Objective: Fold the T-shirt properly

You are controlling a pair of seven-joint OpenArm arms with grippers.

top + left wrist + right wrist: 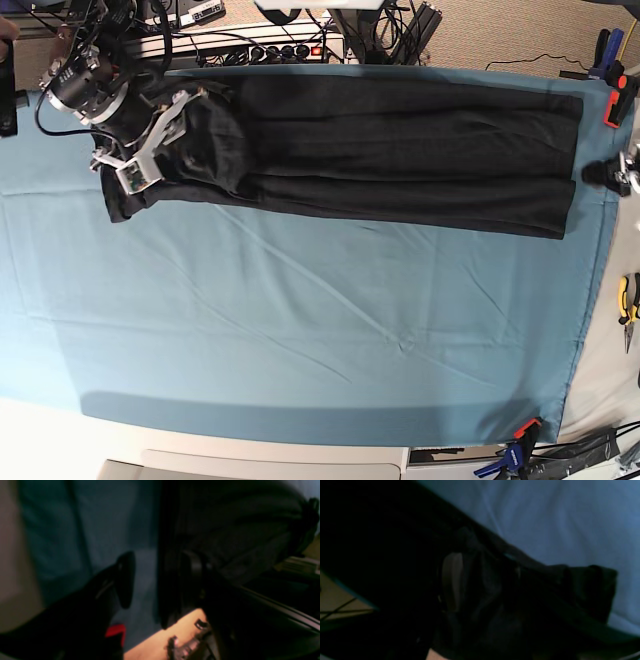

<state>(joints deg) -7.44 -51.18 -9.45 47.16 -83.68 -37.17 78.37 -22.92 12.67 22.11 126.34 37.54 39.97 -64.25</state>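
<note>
Lying as a long black band along the teal table cover's (300, 330) far edge, the T-shirt (400, 160) is stretching between both arms; the right gripper (150, 150) is hovering, seemingly parted, over one end, the left gripper (152, 580) standing apart beside the other.

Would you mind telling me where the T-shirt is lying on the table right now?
In the base view the T-shirt lies as a long band along the far edge of the teal cover, running almost side to side, its left end under the right arm's tool.
</note>
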